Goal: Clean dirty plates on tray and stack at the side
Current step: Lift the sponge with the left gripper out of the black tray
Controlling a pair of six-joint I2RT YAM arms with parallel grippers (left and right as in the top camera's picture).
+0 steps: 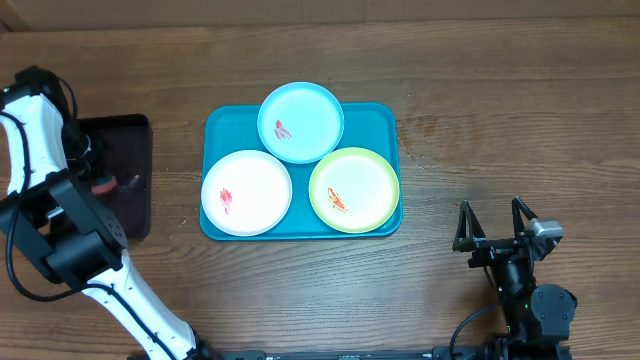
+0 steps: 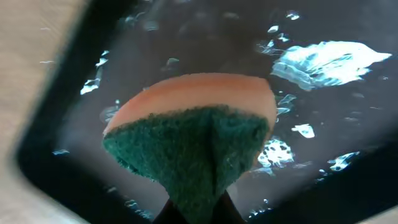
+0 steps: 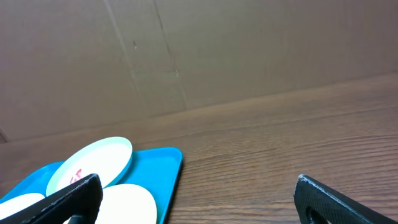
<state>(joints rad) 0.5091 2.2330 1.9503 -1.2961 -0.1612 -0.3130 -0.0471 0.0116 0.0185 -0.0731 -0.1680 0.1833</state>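
Observation:
The turquoise tray (image 1: 385, 125) lies mid-table with three plates on it: a light blue plate (image 1: 310, 115) at the back, a white plate (image 1: 255, 190) front left, a yellow-green rimmed plate (image 1: 365, 180) front right. Each has a red or orange smear. My left gripper (image 1: 110, 185) is over the black tray (image 1: 125, 135) and is shut on an orange-and-green sponge (image 2: 193, 134). My right gripper (image 1: 492, 222) is open and empty, right of the turquoise tray. Its view shows the tray (image 3: 168, 168), the light blue plate (image 3: 99, 158) and the yellow-green plate (image 3: 130, 202).
The black tray (image 2: 323, 124) holds a wet film and droplets. A cardboard wall (image 3: 217, 50) stands behind the table. Bare wood table (image 1: 500, 120) lies right of the turquoise tray.

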